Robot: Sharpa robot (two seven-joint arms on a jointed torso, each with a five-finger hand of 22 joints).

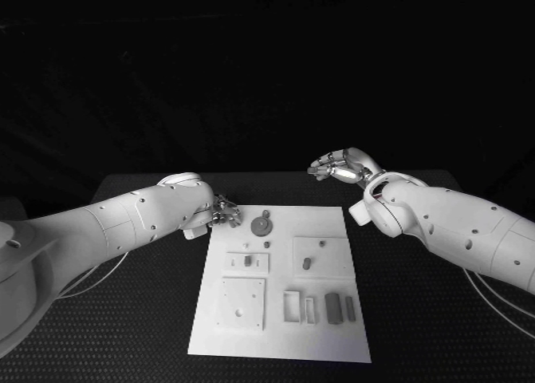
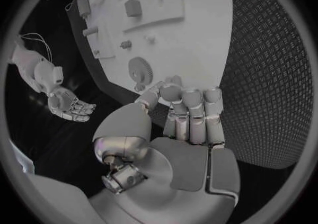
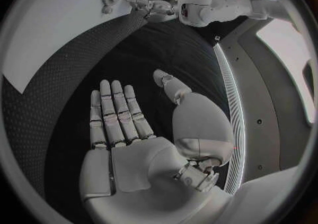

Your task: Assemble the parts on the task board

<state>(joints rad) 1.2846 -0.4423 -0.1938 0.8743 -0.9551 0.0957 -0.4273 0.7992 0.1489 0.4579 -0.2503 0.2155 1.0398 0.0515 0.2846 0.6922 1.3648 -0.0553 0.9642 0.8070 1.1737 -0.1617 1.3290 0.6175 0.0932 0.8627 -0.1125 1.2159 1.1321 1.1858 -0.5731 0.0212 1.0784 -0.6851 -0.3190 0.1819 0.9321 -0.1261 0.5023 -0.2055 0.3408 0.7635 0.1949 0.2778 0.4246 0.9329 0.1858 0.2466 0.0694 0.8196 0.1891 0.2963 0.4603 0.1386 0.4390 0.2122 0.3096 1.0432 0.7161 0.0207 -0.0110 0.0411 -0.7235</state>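
- The board [image 1: 281, 279] lies flat in the middle of the table [image 1: 428, 319], its long side running away from the robot.
- A gear [image 1: 262, 223] sits near the board's far left corner; it also shows in the left wrist view [image 2: 138, 68].
- Small grey parts lie on the board: 2 on a raised square [image 1: 306, 262] at mid-board, 1 at [image 1: 246, 260] to its left, and 2 upright bars [image 1: 332, 303] near the right edge.
- The left hand [image 1: 225, 212] hovers at the board's far left corner, just beside the gear; its fingers [image 2: 192, 108] are curled in with nothing in them.
- The right hand [image 1: 342, 167] is raised beyond the board's far right corner, well apart from it; the right wrist view shows it [image 3: 122, 128] flat, fingers straight, holding nothing.
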